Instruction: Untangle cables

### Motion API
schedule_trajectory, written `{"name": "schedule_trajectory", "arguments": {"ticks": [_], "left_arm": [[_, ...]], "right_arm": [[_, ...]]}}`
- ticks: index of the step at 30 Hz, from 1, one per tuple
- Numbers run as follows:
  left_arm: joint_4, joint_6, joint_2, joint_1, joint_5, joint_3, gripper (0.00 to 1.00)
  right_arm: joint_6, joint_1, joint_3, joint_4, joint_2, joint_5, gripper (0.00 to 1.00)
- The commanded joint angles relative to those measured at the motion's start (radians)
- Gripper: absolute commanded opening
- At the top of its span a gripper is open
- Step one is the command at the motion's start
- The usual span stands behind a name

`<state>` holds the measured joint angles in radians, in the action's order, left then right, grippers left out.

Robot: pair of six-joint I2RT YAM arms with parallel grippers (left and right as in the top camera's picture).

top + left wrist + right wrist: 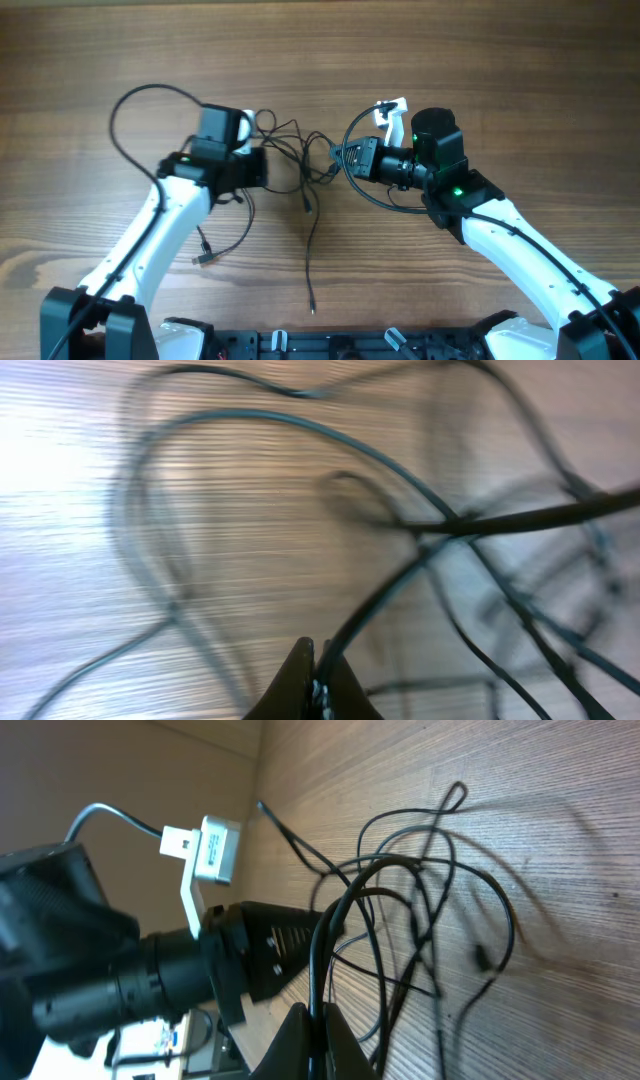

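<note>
My left gripper (pixel 316 686) and right gripper (pixel 316 1032) are each pinched tight on a strand of the cables (pixel 300 165) tangled between them. I can't count strands: they overlap, and the left wrist view blurs.

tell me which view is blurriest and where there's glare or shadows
Left wrist view is blurriest: the cables smear soft, and glare washes out the table at left. Right wrist view is sharper, with faint cable shadows on the wood at right. Overhead view is crisp except for the blurred left gripper, and evenly lit.
</note>
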<state>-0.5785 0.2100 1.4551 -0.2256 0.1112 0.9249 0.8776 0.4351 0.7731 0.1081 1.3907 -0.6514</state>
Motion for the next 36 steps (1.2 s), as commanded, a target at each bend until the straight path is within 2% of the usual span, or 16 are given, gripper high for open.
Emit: {"name": "schedule_trajectory", "arguments": {"ticks": [1, 3, 5, 7, 10, 11, 12, 15, 16, 17, 19, 21, 28, 32, 36], "left_arm": [[-0.015, 0.116, 0.006, 0.146, -0.053, 0.008, 0.04], [-0.031, 0.155, 0.006, 0.213, -0.043, 0.008, 0.04], [-0.056, 0.211, 0.006, 0.249, -0.04, 0.008, 0.14], [-0.069, 0.277, 0.006, 0.249, 0.074, 0.008, 0.37], [-0.033, 0.224, 0.006, 0.174, 0.377, 0.008, 0.65], [-0.006, 0.133, 0.006, 0.122, 0.48, 0.008, 0.66], [0.006, 0.1, 0.006, 0.093, 0.515, 0.008, 0.66], [0.042, 0.038, 0.006, -0.003, 0.528, 0.008, 0.61], [0.045, 0.031, 0.006, -0.027, 0.528, 0.008, 0.6], [0.045, 0.031, 0.006, -0.034, 0.528, 0.008, 0.6], [0.045, 0.032, 0.006, -0.048, 0.528, 0.008, 0.59], [0.053, 0.032, 0.006, -0.054, 0.528, 0.008, 0.59], [0.061, 0.037, 0.006, -0.083, 0.529, 0.008, 0.58], [0.113, 0.116, 0.006, -0.12, 0.539, 0.008, 0.52], [0.016, 0.115, 0.006, -0.105, 0.784, 0.008, 0.5]], "right_arm": [[-0.011, 0.002, 0.005, 0.002, 0.01, 0.019, 0.04], [-0.003, 0.002, 0.005, -0.038, 0.01, 0.103, 0.04], [0.023, 0.002, 0.005, -0.079, 0.01, 0.154, 0.04], [-0.032, 0.003, 0.005, -0.03, 0.01, 0.053, 0.04], [-0.092, 0.003, 0.005, 0.174, 0.01, -0.202, 0.04], [-0.079, 0.003, 0.005, 0.204, 0.01, -0.219, 0.04], [-0.065, 0.002, 0.005, 0.203, 0.01, -0.219, 0.04], [-0.046, 0.002, 0.005, 0.116, 0.01, -0.111, 0.04], [0.03, 0.002, 0.005, 0.017, 0.01, -0.003, 0.04], [0.056, 0.003, 0.005, -0.008, 0.01, 0.019, 0.04], [-0.135, 0.003, 0.005, 0.083, 0.012, -0.188, 0.04], [-0.095, 0.003, 0.005, 0.056, 0.012, -0.139, 0.04], [-0.116, 0.004, 0.005, 0.06, 0.015, -0.132, 0.04], [-0.115, 0.004, 0.005, 0.06, 0.015, -0.131, 0.04], [-0.08, 0.004, 0.005, 0.046, 0.015, -0.026, 0.04]]}}
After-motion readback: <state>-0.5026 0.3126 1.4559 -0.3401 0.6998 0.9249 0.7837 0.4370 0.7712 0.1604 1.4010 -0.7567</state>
